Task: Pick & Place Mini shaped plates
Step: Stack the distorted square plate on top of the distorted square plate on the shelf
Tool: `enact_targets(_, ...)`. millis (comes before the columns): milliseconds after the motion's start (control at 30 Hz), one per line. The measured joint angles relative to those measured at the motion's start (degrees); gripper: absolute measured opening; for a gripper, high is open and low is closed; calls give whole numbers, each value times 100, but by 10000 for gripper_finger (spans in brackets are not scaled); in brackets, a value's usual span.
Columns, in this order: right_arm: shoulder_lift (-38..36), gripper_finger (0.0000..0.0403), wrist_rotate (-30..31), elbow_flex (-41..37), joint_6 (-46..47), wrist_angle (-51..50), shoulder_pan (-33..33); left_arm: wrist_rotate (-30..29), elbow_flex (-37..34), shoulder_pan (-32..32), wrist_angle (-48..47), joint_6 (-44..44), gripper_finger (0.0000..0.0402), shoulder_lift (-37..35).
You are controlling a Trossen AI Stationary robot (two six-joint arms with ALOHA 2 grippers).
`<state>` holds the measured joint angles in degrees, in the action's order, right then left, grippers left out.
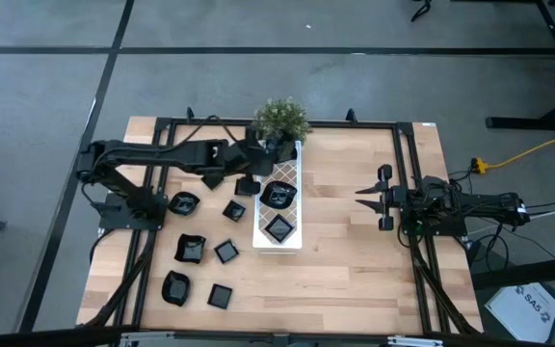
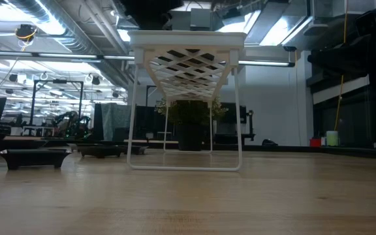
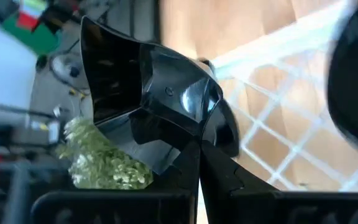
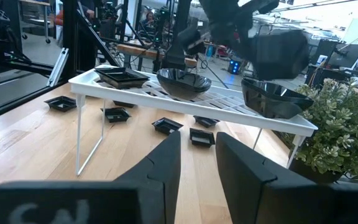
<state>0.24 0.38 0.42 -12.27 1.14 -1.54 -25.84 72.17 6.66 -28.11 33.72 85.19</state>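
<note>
Wooden table (image 1: 355, 260) | left fingers (image 3: 194, 146) clenched on black plate (image 3: 135, 81) over white tray (image 1: 292, 241) | right fingers (image 4: 194, 158) released, idle

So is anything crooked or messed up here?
One thing: the left hand pinches a black plate by its edge, so it hangs tilted above the white tray beside the plant. Nothing looks spilled or broken.

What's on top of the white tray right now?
The white tray carries two black plates: a square one and a rounder one. The left tool holds a third plate at the plant end, hiding whether it has touched down.
</note>
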Motion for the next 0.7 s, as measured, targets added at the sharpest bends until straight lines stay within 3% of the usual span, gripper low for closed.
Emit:
enact_targets(433, 1, 102, 0, -1, -1, 0, 0, -639, 91, -45, -363, 3278, 1, 133)
enact_targets(700, 1, 102, 0, -2, 1, 1, 0, -817, 87, 178, -482, 4127, 1, 186)
